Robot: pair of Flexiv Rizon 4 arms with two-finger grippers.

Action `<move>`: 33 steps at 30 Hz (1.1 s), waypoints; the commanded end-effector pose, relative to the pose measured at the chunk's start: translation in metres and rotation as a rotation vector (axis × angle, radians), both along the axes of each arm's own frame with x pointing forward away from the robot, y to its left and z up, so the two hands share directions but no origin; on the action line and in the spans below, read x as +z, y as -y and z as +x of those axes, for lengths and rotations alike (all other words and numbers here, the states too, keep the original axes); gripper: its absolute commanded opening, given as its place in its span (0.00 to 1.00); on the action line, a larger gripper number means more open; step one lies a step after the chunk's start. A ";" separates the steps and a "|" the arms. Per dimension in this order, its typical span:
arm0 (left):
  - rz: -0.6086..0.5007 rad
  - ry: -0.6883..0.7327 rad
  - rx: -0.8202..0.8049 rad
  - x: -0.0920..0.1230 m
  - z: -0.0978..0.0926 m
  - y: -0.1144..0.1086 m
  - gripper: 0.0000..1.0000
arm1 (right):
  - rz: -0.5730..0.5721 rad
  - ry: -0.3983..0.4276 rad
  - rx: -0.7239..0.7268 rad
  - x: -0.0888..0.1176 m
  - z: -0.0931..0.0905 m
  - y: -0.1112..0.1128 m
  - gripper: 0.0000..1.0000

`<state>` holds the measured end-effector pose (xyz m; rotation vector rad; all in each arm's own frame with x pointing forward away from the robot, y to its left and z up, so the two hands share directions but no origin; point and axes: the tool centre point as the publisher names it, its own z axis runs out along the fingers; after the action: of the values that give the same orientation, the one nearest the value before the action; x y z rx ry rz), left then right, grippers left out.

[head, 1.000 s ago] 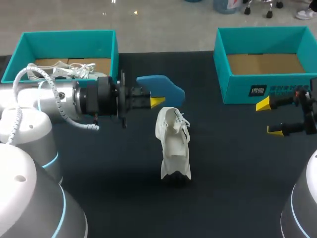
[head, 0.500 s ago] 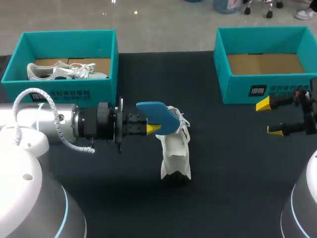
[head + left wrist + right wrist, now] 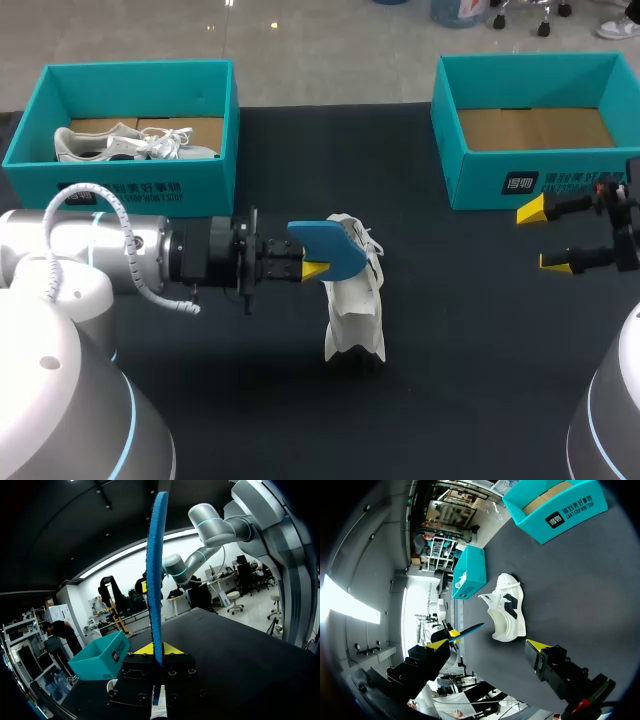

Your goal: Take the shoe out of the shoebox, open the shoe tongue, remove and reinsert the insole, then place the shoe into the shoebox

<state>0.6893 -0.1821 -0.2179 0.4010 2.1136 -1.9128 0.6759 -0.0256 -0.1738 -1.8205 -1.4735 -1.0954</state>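
Insole, clamped in the left gripper, should enter the shoe toe-first; right gripper fingers apart

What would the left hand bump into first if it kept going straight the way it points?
Probably the white lace-up shoe sitting just ahead. The flat blue foam insole pinched in the left hand would likely touch it before the fingers do, though height is hard to judge.

head view looks down from above and behind; wrist views face forward from each wrist — all share the insole, closest in the left one.
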 end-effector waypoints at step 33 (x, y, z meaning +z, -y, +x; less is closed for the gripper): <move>0.092 0.044 0.004 -0.051 0.032 0.015 0.00 | -0.003 -0.001 -0.003 0.000 -0.001 -0.001 1.00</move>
<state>0.7193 -0.1927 -0.2662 0.4543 2.1724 -1.7985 0.6761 -0.0256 -0.1739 -1.8204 -1.4734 -1.0957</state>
